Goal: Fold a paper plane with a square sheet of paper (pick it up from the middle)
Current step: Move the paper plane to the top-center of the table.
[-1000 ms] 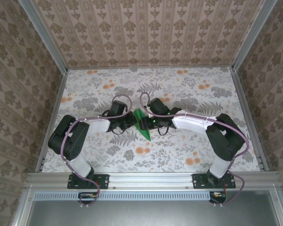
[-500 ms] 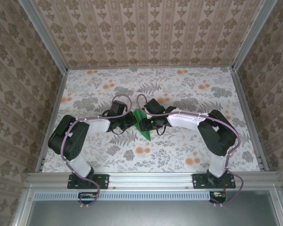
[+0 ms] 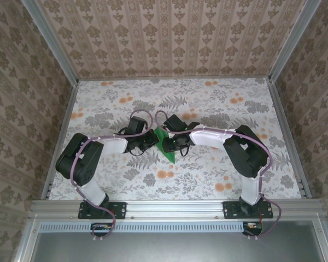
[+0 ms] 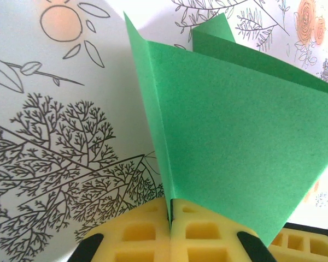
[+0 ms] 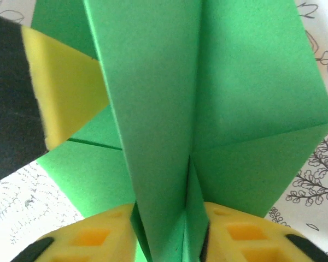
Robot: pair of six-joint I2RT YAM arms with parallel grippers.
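Paper plane [image 3: 165, 147] mid-frame, left pincer clamped on it

In your left wrist view, the left gripper [image 4: 169, 221] sits at the bottom edge. Its yellow pads [image 4: 136, 232] are pressed together on the lower edge of the green fold, which rises and fans toward the upper right.

In your right wrist view, the right gripper [image 5: 169, 232] flanks the centre crease with a pad close on each side. It is still closing, not yet squeezing.

From above, the plane stands between the two wrists at the middle of the floral table [image 3: 218, 103], its point aimed at the lower edge of the frame.
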